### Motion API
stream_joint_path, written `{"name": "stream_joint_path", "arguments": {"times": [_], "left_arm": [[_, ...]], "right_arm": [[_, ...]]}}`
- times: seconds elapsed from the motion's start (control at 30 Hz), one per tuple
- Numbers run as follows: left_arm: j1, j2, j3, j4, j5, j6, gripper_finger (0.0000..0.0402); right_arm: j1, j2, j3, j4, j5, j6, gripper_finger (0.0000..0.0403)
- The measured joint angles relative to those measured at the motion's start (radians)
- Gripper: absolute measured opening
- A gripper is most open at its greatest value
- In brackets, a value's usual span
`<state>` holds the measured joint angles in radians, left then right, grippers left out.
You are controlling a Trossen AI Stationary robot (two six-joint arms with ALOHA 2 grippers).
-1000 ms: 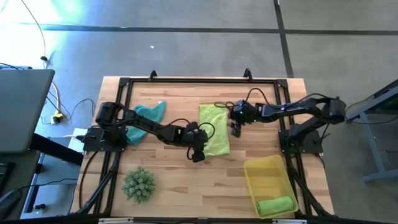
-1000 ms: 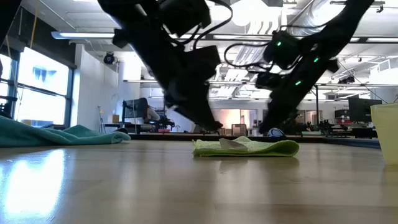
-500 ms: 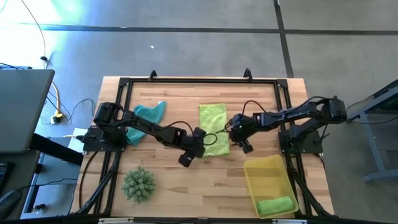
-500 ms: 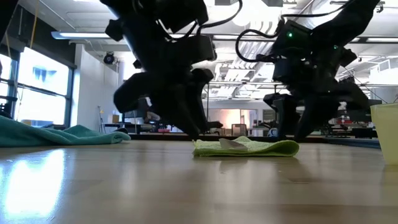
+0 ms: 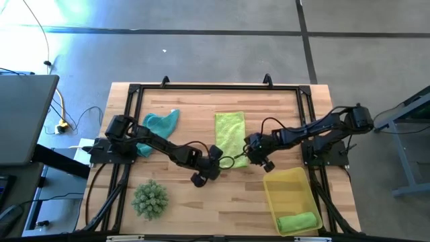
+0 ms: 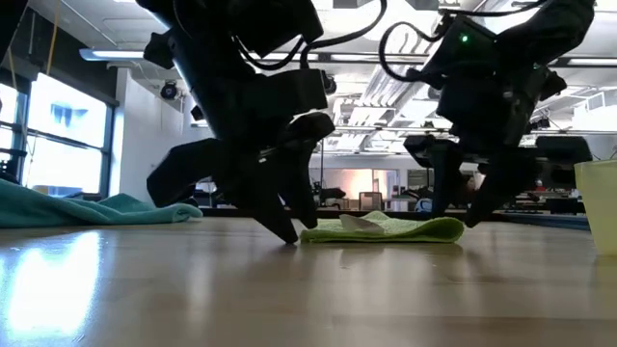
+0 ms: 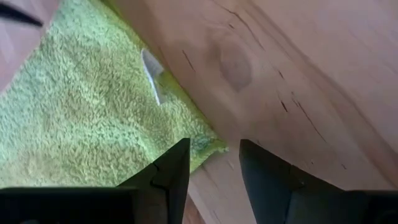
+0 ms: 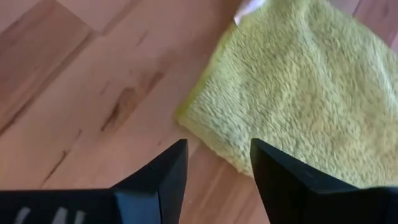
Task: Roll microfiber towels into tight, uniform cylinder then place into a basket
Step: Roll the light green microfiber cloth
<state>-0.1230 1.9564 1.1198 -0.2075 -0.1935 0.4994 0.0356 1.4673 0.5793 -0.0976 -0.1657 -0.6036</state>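
Observation:
A pale yellow-green towel (image 5: 230, 131) lies flat on the middle of the table. My left gripper (image 5: 218, 160) is open low over its near left corner (image 7: 211, 144), one finger on each side of the corner. My right gripper (image 5: 246, 154) is open over the near right corner (image 8: 186, 115), slanting down. In the low view the left gripper (image 6: 294, 226) stands at the towel's (image 6: 381, 228) left end and the right gripper (image 6: 461, 207) at its right end. A teal towel (image 5: 158, 126) lies crumpled at the far left. A bright green rolled towel (image 5: 297, 221) lies in the yellow basket (image 5: 275, 191).
A spiky green ball (image 5: 149, 199) sits near the table's front left. The basket stands at the front right, close to my right arm. A black frame (image 5: 201, 87) runs along the table's far edge and sides. Bare wood lies between the ball and the basket.
My right gripper has swung toward the table's near edge along the towel's right side and come to its near right corner, rolling its wrist. My left gripper has rolled too and dipped at the near left corner. The towel has stayed where it was.

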Motion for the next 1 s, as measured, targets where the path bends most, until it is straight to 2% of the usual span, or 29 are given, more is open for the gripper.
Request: {"name": "stream_joint_path", "arguments": {"times": [0.27,0.6,0.8,1.0], "left_arm": [[0.009,0.026,0.001,0.066,0.025,-0.118,0.0131],[0.032,0.047,0.002,0.082,0.046,-0.396,0.0131],[0.038,0.048,0.002,0.070,0.057,-0.548,0.0124],[0.037,0.048,0.002,0.088,0.058,-0.651,0.0066]], "right_arm": [[0.040,0.041,0.001,0.073,0.024,-0.003,0.0167],[0.056,0.119,0.005,0.097,0.037,0.065,0.0158],[0.057,0.117,0.004,0.086,0.033,0.107,0.0102],[0.055,0.117,0.003,0.082,0.020,0.139,0.0021]]}}
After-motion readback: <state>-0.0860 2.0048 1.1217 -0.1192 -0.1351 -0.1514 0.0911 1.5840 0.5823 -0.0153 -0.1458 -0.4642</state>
